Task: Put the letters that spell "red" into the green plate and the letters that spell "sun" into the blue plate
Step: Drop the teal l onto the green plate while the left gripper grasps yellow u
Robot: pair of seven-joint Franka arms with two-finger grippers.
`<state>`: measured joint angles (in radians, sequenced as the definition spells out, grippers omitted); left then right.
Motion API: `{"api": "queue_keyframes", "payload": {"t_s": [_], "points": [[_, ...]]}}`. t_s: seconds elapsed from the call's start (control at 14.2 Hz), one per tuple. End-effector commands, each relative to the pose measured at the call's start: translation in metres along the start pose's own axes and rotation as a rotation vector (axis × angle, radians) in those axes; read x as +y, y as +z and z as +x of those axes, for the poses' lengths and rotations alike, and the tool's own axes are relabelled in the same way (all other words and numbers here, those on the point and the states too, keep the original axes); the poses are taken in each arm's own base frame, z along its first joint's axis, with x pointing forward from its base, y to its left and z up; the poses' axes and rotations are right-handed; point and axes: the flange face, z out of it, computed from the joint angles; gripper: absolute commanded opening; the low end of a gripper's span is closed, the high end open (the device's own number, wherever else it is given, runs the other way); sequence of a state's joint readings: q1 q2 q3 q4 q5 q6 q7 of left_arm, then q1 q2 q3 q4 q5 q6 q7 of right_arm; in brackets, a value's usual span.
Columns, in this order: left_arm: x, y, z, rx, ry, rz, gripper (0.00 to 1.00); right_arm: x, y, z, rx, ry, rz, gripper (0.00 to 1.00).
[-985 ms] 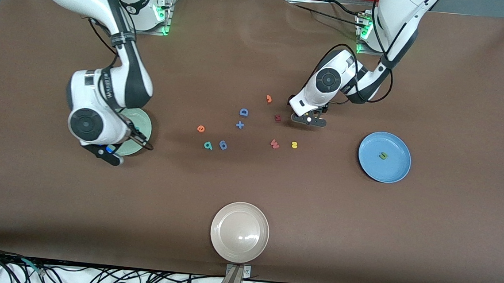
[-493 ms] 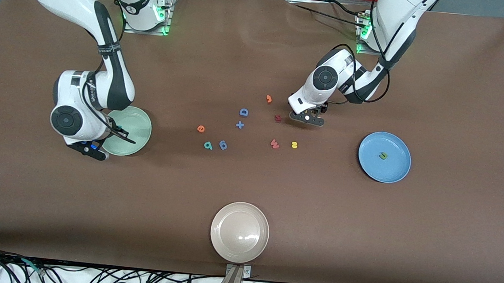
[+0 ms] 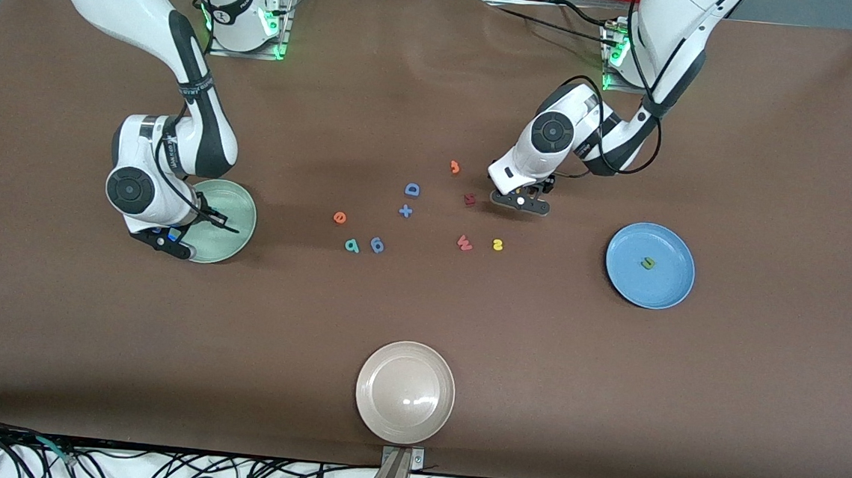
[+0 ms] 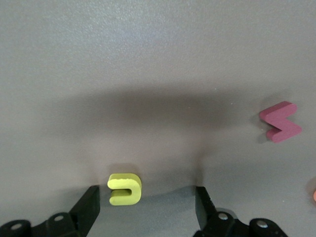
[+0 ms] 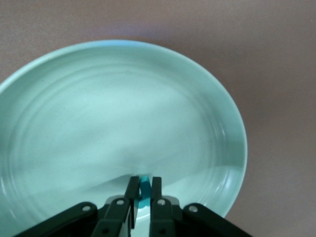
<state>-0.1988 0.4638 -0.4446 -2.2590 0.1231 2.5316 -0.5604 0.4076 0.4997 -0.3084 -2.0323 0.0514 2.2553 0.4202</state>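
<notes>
Right gripper [image 5: 142, 197]: over green plate [image 3: 237, 207], clenched on small teal letter [image 5: 144, 190].
Left gripper [image 4: 147, 207]: jaws apart, low over table, yellow "u" [image 4: 124, 189] lying between fingers, untouched.
Blue plate [image 3: 666, 286]: olive letter [image 3: 647, 263] inside.
Mid-table, loose: yellow "s" [image 3: 497, 245], orange "e" [image 3: 339, 218], teal "d" [image 3: 351, 246]; red "w" [image 3: 464, 242] just beside "s".
Beige plate [image 3: 384, 408]: nearest front camera.

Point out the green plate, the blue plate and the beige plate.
green plate [image 3: 240, 215], front view, bare inner surface.
blue plate [image 3: 667, 282], front view, bare inner surface.
beige plate [image 3: 405, 392], front view, middle of its bowl.
</notes>
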Motion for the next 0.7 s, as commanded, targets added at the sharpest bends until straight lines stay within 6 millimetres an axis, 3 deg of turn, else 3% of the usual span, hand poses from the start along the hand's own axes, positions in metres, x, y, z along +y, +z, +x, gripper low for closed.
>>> {"api": "queue_keyframes", "payload": {"t_s": [0.0,0.14,0.21,0.35,0.49,0.63], "points": [[-0.003,-0.003,-0.002,0.017,0.007,0.022,0.76,0.004,-0.004,-0.005,0.003,-0.009,0.026,0.17],[-0.005,-0.005,0.0,0.021,-0.002,0.02,0.6,0.003,-0.006,-0.005,0.005,-0.009,0.027,0.55],[-0.006,-0.004,-0.001,0.019,-0.008,0.022,0.48,0.003,-0.006,-0.004,0.007,-0.008,0.028,0.68],[-0.006,-0.005,0.0,0.019,-0.026,0.023,0.37,0.003,-0.009,-0.004,0.01,-0.008,0.031,0.76],[-0.008,-0.005,0.001,0.018,-0.03,0.024,0.35,0.002,-0.014,-0.004,0.016,-0.008,0.036,0.82],[-0.011,-0.006,0.002,0.018,-0.036,0.024,0.3,-0.003,-0.033,-0.003,0.028,-0.009,0.051,0.84]]}}
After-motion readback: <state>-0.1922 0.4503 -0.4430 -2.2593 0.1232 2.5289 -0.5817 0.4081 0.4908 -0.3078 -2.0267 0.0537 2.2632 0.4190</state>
